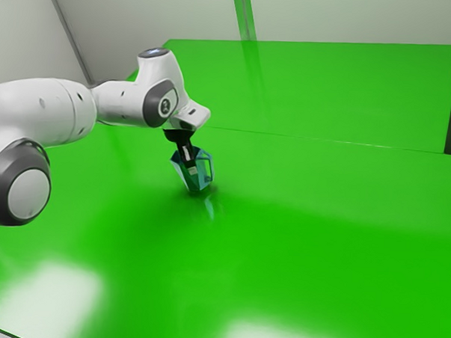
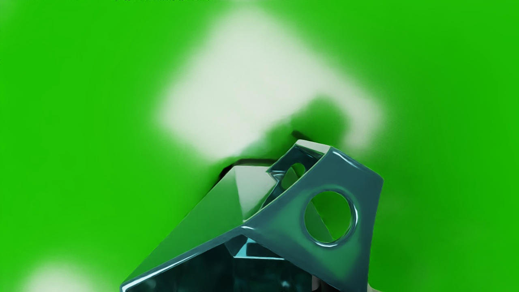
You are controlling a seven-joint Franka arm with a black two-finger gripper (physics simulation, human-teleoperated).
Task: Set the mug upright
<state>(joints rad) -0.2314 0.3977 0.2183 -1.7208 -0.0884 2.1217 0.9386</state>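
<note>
- The mug (image 1: 198,184) leans at the hand (image 1: 192,167), base toward the table (image 1: 312,240); I can't tell whether they touch.
- Whether the hand is clasping or released, I can't tell.
- Best confirm a firm hold, level the base gently, then let go.

The white arm's (image 1: 56,109) black pincer (image 1: 192,167) reaches down to the bluish mug (image 1: 199,183).

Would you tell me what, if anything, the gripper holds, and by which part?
The gripper is at the mug; whether it holds it cannot be told.
</note>
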